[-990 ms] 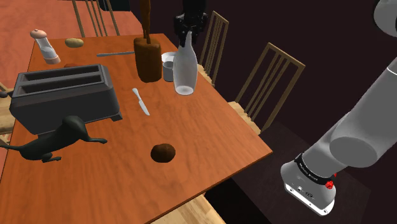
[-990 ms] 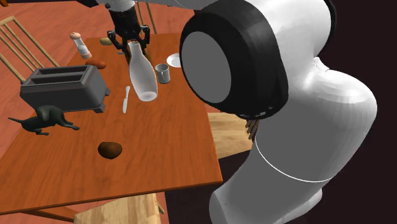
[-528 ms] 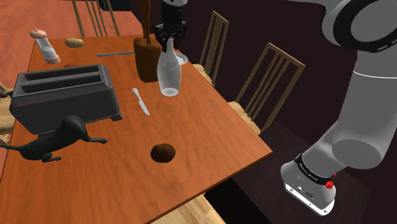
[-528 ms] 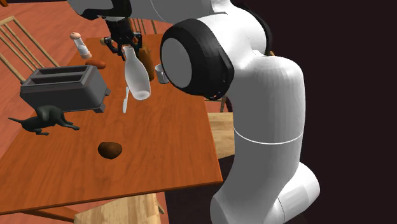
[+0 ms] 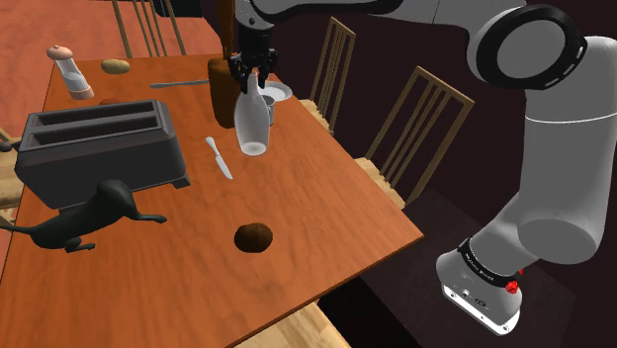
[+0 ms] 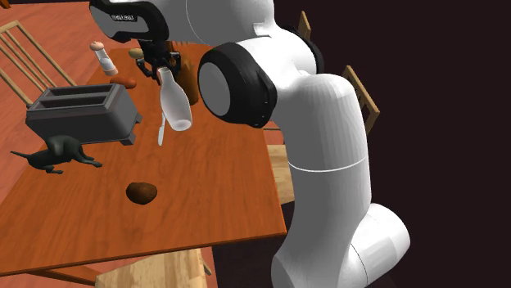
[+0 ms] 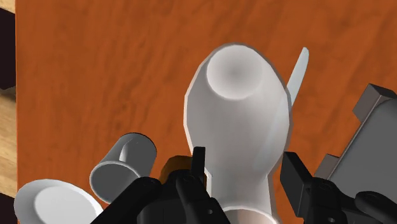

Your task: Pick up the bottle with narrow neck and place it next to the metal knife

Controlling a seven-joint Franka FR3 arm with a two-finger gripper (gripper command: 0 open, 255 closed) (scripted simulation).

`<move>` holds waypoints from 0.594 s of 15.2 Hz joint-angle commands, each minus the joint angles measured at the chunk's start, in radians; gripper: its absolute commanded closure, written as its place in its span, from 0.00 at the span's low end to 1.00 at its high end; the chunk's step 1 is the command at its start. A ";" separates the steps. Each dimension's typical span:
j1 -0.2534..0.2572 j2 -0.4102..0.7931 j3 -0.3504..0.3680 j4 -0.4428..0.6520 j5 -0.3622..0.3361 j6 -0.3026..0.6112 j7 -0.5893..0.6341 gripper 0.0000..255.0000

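Observation:
A white bottle with a narrow neck (image 5: 252,124) hangs above the wooden table (image 5: 326,208), its base downward and slightly tilted. My black gripper (image 5: 252,71) is shut on its neck from above. In the second exterior view the bottle (image 6: 174,102) hangs under the gripper (image 6: 162,64). The metal knife (image 5: 219,158) lies flat on the table, just to the shoulder view's left of the bottle's base. In the wrist view the two fingers clasp the bottle (image 7: 238,127) at the gripper (image 7: 245,168), and the knife's blade (image 7: 298,73) shows beside the base.
A dark toaster (image 5: 99,148) and a black dog figure (image 5: 84,219) stand at the shoulder view's left. A brown block (image 5: 222,94), a cup (image 7: 124,165) and a plate (image 5: 280,92) sit behind the bottle. A brown lump (image 5: 253,237) lies nearer. Chairs (image 5: 415,119) line the table's right side.
The arm has carried the bottle toward the shoulder view's left, from beside the cup to close by the knife. The grip on the neck is unchanged.

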 commanded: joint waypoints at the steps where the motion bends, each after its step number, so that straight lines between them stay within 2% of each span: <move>1: -0.002 0.001 -0.001 -0.028 -0.002 0.030 0.005 1.00; 6: -0.009 0.004 -0.003 -0.091 -0.006 0.095 0.013 1.00; 9: -0.009 0.005 -0.003 -0.096 -0.007 0.100 0.014 1.00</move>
